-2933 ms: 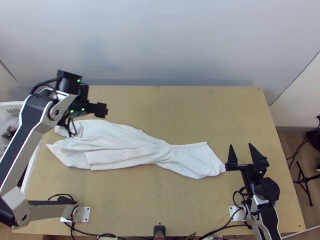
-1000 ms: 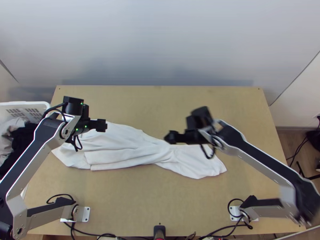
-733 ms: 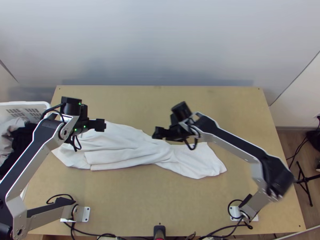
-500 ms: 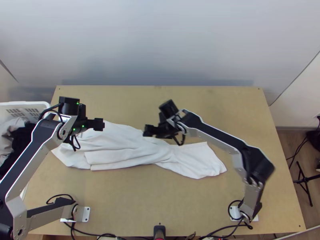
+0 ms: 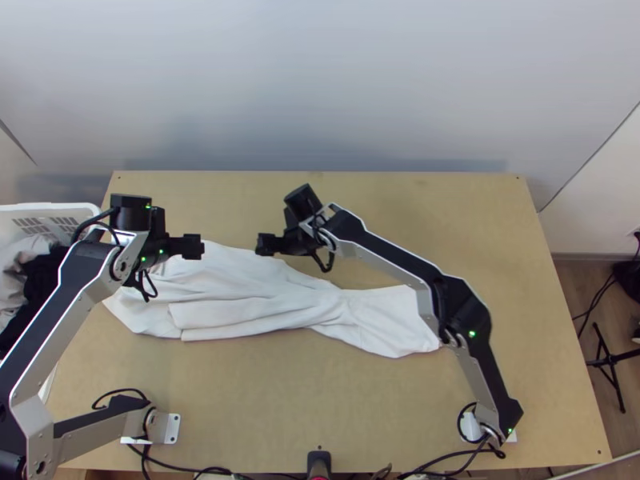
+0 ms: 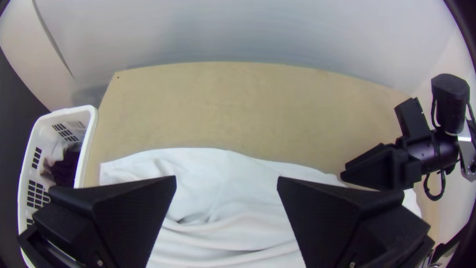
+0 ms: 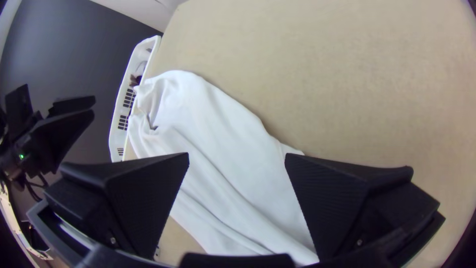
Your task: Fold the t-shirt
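A pale wall [image 5: 336, 88] rises behind the light wooden bench [image 5: 488, 224]. Two arms reach over it: the left arm [image 5: 60, 302] along the left side, the right arm [image 5: 470, 310] bent across to just left of the middle, passing over one end of the cloth. That cloth, the white t-shirt [image 5: 240, 300], lies lengthwise on the left and middle of the bench, gathered in long folds at its left part, pinched narrower near its middle and flatter toward the right end. A white slotted basket [image 5: 58, 211] stands at the bench's left edge, holding a light grey garment [image 5: 13, 262] and a dark one [image 5: 42, 280]. The left gripper [image 5: 192, 246] is above the shirt's far left part; its fingers stand wide apart in its wrist view, gripping nothing. The right gripper [image 5: 266, 245] is near the shirt's far edge, pointing toward the left one with a gap between them; its fingers too are spread wide, with nothing in their hold. Smallest are the little green lights [image 5: 472, 334] glowing on both arms.
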Robot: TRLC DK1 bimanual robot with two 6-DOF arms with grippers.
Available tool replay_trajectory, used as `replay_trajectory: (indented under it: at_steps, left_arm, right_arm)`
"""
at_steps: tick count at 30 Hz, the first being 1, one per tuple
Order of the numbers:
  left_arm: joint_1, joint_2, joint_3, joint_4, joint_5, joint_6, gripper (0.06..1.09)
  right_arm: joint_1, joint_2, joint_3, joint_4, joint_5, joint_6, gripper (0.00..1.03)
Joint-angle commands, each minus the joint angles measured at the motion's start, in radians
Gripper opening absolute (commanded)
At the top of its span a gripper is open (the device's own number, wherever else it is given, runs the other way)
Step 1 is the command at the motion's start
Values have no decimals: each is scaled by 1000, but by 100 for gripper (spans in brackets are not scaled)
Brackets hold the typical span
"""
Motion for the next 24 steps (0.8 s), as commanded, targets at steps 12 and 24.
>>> replay_trajectory:
  at_steps: [12,24]
  left_arm:
    - [32,-2,-25,46,0,-14,104]
    - [48,-4,-16,56,0,1,104]
  right_arm:
    - [50,212,281,-105,16,29,90]
    - [60,228,289,-86,66,-20,90]
